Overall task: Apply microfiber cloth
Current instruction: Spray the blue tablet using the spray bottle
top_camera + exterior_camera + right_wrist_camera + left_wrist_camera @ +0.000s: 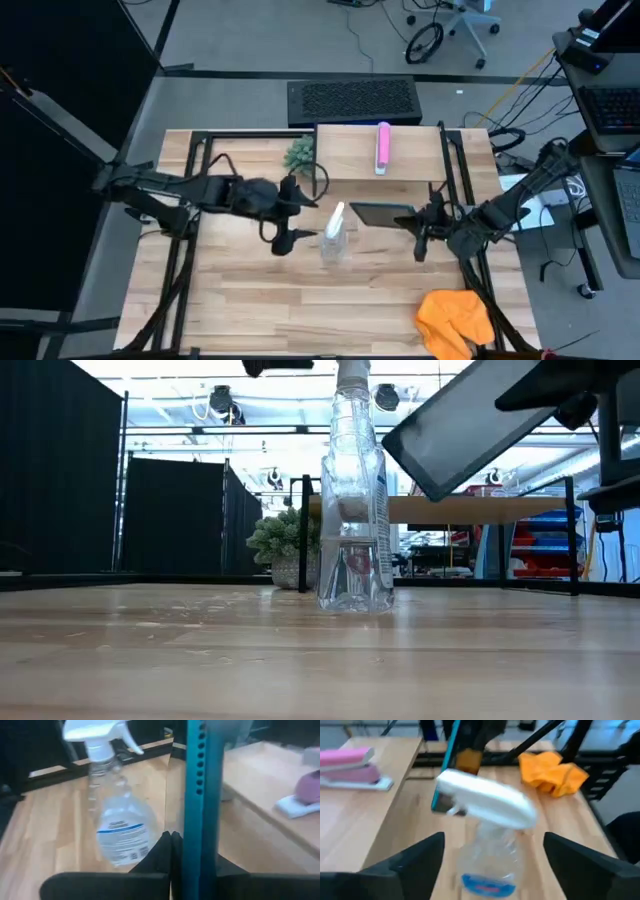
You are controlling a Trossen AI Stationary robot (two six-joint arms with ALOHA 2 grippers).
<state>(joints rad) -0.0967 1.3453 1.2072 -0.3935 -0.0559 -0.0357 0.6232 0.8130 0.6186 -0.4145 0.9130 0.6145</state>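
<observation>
The microfiber cloth (pixel 455 321) lay crumpled at the lower right of the table (pixel 250 300), untouched. At centre, the spray bottle (pixel 334 238) stood upright between both arms. The left hand (pixel 291 212) hovered beside it, fingers spread wide. The right hand (pixel 428 222) gripped the tilted tablet (pixel 385 214), held off the table. A small plant (pixel 300 153) and pink object (pixel 382 147) sat farther up.

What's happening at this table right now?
The right gripper is shut on the dark tablet, holding it tilted off the table. The left gripper is open, its fingers just short of the clear spray bottle, which stands upright mid-table. The orange microfiber cloth lies crumpled near the table's front right corner, untouched, so wiping has not begun. A pink object and a small plant sit farther back.
</observation>
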